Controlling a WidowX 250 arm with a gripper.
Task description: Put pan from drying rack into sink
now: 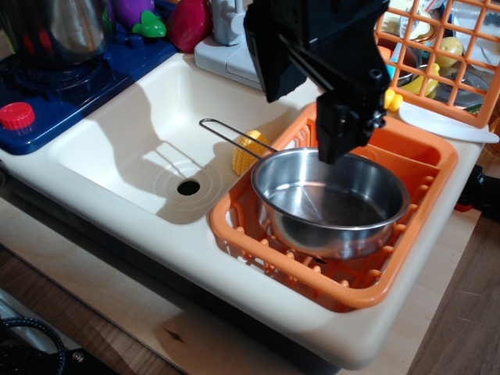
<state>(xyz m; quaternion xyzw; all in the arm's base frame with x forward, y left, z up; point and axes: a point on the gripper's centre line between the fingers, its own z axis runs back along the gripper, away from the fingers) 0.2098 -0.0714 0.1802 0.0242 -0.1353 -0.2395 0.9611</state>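
Note:
The shiny steel pan [332, 199] sits tilted in the orange drying rack [254, 251] on the right. Its thin wire handle [226, 134] sticks out to the left over the cream-white sink [117, 141], which has a dark drain hole [188, 187]. My black gripper [305, 129] hangs open just above the pan's far rim. One finger [337, 144] reaches down at that rim, and the other [272, 82] is higher, over the sink's back right corner. It holds nothing.
A yellow toy corn [250, 152] stands in the sink against the rack. A blue stove with a red knob [17, 116] and a steel pot [58, 27] is at the left. An orange grid panel [449, 47] and a white plate [445, 125] are behind the rack.

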